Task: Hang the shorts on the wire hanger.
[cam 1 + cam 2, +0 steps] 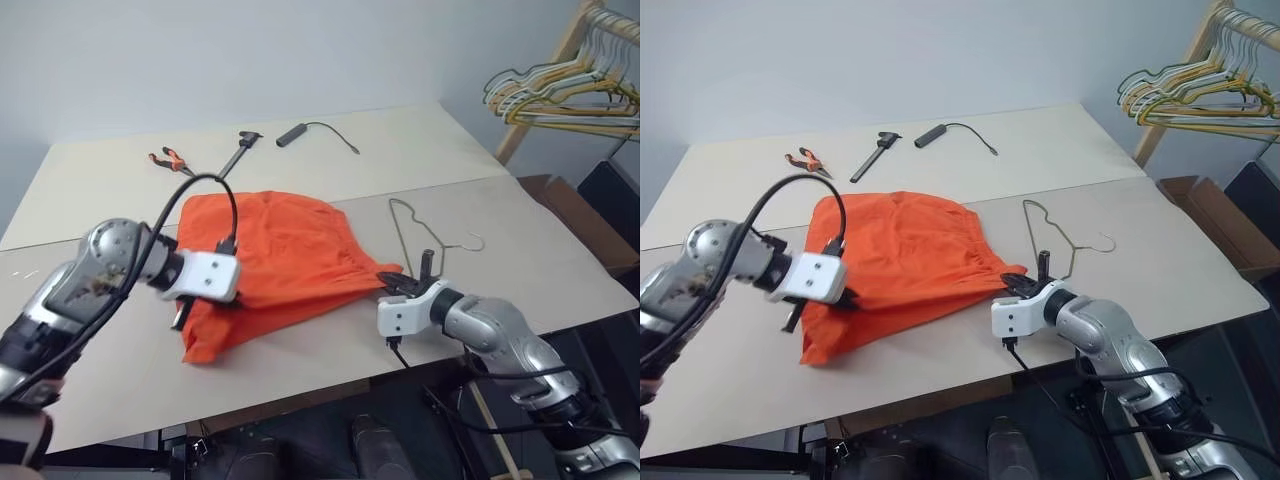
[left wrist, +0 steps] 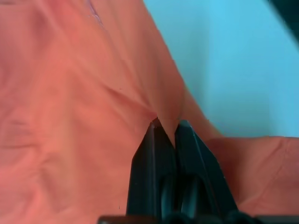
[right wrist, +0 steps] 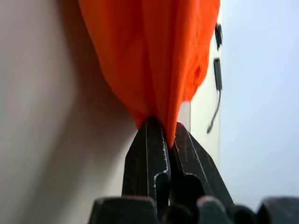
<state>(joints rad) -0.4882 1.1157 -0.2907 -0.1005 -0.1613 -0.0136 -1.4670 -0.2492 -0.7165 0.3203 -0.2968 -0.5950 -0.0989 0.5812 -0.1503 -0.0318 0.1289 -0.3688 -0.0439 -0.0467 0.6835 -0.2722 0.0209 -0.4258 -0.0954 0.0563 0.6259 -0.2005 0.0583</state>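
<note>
Both pincers are clamped on the shorts at mid-tabletop: left pincer at their 8 o'clock edge, right pincer at 4 o'clock. The left pincer's tips show just past its wrist in the head views. The wire hanger lies at 3 o'clock, just beside the shorts.

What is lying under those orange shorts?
Only the pale table shows around the shorts; whatever they cover stays hidden. The wire hanger lies beside them, uncovered.
</note>
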